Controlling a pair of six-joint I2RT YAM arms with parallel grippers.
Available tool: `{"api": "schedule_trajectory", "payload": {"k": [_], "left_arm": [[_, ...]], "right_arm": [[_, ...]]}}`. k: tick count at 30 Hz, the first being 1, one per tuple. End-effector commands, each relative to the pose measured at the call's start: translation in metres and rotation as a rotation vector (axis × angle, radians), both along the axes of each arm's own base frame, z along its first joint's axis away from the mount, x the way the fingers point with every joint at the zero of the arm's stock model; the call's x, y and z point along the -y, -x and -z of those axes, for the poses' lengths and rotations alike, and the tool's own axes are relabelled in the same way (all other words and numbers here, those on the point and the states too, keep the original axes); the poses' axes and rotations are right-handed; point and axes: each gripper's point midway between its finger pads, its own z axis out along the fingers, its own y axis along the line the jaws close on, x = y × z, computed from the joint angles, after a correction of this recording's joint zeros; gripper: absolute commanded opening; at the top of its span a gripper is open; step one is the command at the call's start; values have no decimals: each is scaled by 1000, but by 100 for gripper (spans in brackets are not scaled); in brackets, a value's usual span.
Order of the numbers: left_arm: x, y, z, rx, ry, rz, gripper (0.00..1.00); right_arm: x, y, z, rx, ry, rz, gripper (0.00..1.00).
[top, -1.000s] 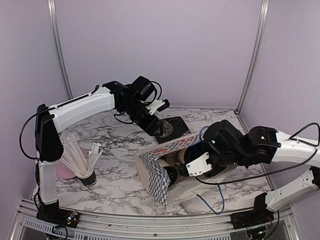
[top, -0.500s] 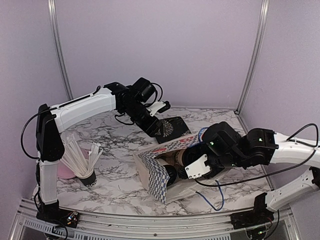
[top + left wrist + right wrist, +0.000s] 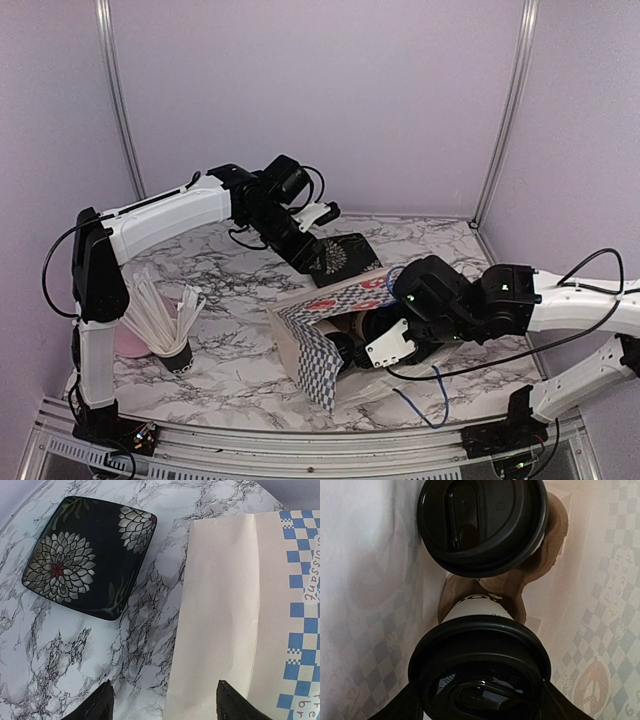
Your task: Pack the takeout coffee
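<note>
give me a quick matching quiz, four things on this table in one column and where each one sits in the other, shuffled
1 floral plate
2 paper bag
3 coffee cups
4 white sticks

a in a brown tray inside the bag
b standing in a black cup, far left
c flat on the marble, beyond the bag
d lying on its side, mouth open

Pairs: 1-c; 2-d; 3-a; 4-b

We see a marble-patterned table (image 3: 230, 290) enclosed by plain lilac walls (image 3: 320, 100). Aluminium posts (image 3: 118, 100) mark the two rear corners.
</note>
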Motion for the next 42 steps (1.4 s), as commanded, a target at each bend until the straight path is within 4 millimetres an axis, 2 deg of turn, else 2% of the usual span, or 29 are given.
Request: {"api": "schedule_trajectory", "payload": {"k": [1,16,25,34,42], "left_arm": [[2,-1,14,-33,6,24,71],[10,4,38,-138,30,46,70],[12,10,53,-189,25,57,70],[14,18,64,-242,34,74,69],[18,39,70,-345,76,121,67]], "right_arm": [[-11,-10,-10,61,-42,16,57],[-13,-23,-5,84,-21,53,57],[-19,-37,-8,-10,-25,119,58],[-21,-31,-5,-81,-4,109,58],[-25,-18,0,-276,59,139,58]]}}
